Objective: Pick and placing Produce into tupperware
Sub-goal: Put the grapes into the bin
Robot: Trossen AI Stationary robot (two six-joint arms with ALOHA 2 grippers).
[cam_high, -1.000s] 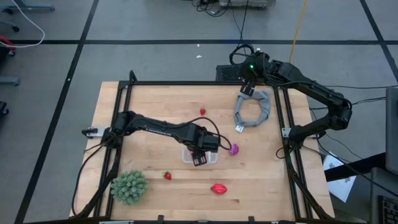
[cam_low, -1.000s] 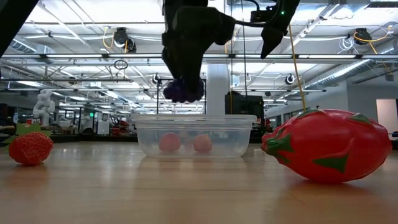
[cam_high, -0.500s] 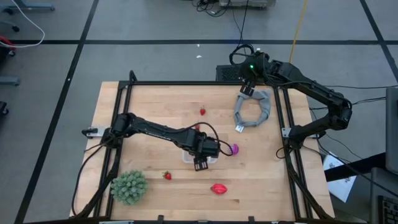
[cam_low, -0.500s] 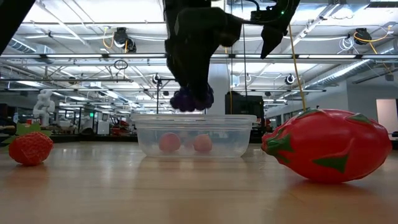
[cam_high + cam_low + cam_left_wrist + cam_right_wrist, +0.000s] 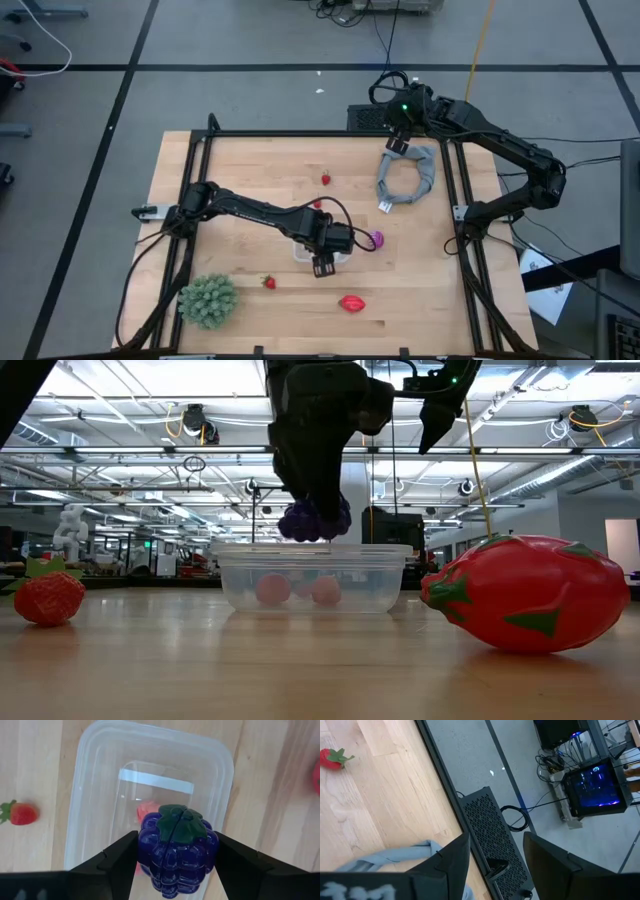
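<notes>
My left tool (image 5: 176, 857) pinches the purple grapes (image 5: 177, 847) over the tupperware (image 5: 100, 780), centre frame. Next I should probably lower, then release. The right tool's (image 5: 495, 852) fingers stand apart, upper right.

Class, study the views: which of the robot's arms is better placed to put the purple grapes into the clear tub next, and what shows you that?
Left. The left gripper is shut on the purple grapes, directly above the clear tub. The right gripper is empty, at the far edge by the grey cloth ring.
</notes>
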